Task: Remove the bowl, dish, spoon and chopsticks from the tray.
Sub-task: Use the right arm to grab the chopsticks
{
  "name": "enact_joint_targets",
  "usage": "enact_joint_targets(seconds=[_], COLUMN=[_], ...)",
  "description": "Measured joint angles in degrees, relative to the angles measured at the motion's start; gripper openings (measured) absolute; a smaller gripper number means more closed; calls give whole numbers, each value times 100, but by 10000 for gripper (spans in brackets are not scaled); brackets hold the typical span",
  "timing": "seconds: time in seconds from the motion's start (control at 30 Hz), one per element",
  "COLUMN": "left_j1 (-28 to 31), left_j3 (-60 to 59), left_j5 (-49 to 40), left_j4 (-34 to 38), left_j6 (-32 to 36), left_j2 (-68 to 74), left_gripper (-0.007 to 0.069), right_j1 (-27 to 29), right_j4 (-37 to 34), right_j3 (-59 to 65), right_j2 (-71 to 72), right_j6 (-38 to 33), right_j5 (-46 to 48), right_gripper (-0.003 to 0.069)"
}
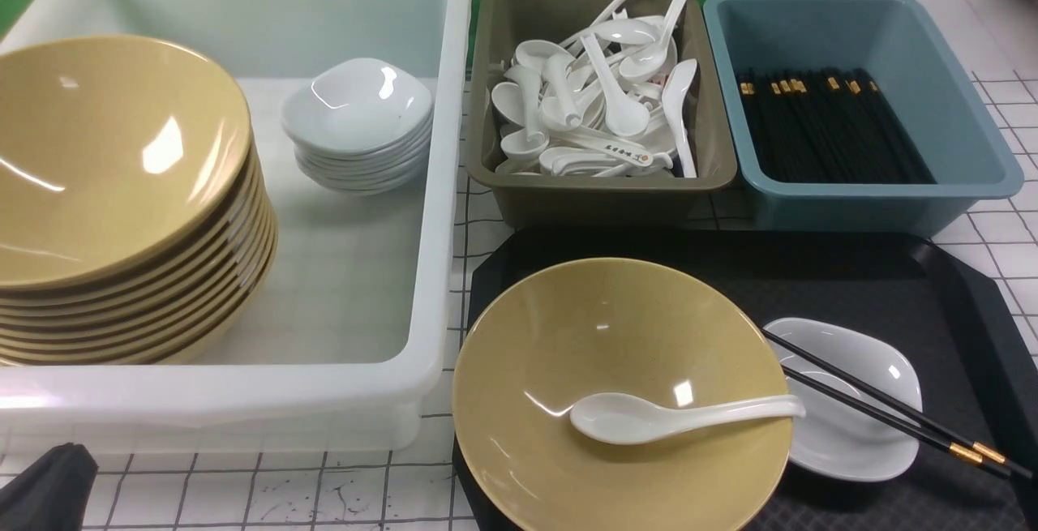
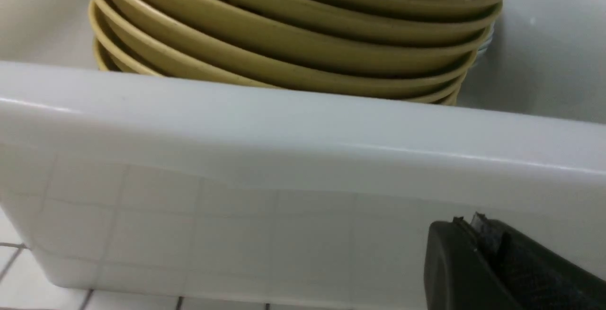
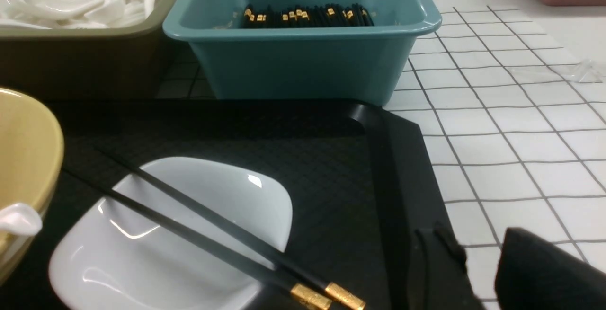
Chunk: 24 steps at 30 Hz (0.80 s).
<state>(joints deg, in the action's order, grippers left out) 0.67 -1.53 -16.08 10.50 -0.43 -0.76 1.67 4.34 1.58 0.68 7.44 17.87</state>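
Left end effector (image 2: 468, 227) together, right end effector (image 3: 473, 241) apart, empty; on tray (image 1: 892, 271), chopsticks (image 1: 876, 405) lie across dish (image 1: 851, 442), spoon (image 1: 649, 420) rests in bowl (image 1: 568, 328), so lifting either vessel first, I'd likely spill them.

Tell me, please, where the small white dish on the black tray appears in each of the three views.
Front view: the dish sits lower right, on the tray, right of the bowl.
Left wrist view: not in it; that camera faces the white tub.
Right wrist view: the dish lies on the tray, nearer than the blue bin.
Shared landmark: the chopsticks lying across it.
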Motion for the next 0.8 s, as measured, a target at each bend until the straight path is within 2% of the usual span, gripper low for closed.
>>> enact_joint_targets(seconds=[0.07,0.1,0.13,0.17,0.2,0.27,0.37,0.63,0.7,0.77,0.8], left_j1=[-12,-12,-12,-12,-12,-12,-12,-61,-82,-88,-88], left_j3=[0,0,0,0,0,0,0,0,213,770,770], left_j5=[117,158,159,181,213,309,419,316,35,-301,-334], left_j4=[894,1702,1702,2362,3294,4580,5284,5508,5480,5294,5294], left_j6=[-408,-764,-828,-1104,-1627,-2098,-2166,-1773,-1196,-157,-63], left_j2=[0,0,0,0,0,0,0,0,0,0,0], left_gripper=[-6,-6,-6,-6,-6,-6,-6,-6,-6,-6,-6], right_j1=[0,0,0,0,0,0,0,-7,-103,-248,-260], right_j4=[-267,-524,-647,-997,-1602,-2086,-2225,-2318,-2351,-2361,-2361], right_j3=[0,0,0,0,0,0,0,0,-125,-643,-700], right_j2=[0,0,0,0,0,0,0,0,0,0,-8], right_j6=[354,829,1035,1638,2611,3932,4486,3619,3068,2075,1990], right_j5=[0,0,0,0,6,6,0,27,193,640,688], right_gripper=[238,238,238,238,238,238,238,238,238,233,233])
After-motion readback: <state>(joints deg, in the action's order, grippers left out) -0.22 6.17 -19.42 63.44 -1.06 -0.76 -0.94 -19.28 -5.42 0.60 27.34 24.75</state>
